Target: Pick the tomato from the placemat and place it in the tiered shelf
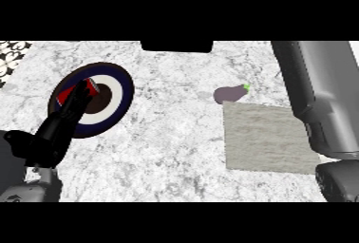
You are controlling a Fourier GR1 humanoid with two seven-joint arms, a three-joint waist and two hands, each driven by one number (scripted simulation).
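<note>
**Counter, items L to R**

1. Left hand (64,117): enters from the lower-left corner and reaches up onto item 2. Fingers are laid over a red object and appear curled round it.
2. Round placemat (119,90): navy/white rings, dark centre. Sits on the counter's (175,142) left half, nearer the far edge.
3. Tomato (65,97): red, on the placemat's left part. Mostly hidden by the fingers, w/ red showing either side of them. Can't tell if it is lifted yet.
4. Dark block (176,46): far edge, centre. Unidentified.
5. Aubergine (230,94): purple w/ green stem, right of centre. It touches the far-left corner of item 6.
6. Grey rectangular panel (270,137): right half. Prob. the tiered shelf's top seen from above. Nothing on it.
7. Right arm (341,182): large grey sections down the right side, hand out of view. Finger state can't be told.

**Status:** grasp approx. made. Lift, carry across the counter and placing on the shelf are all still to do.
</note>
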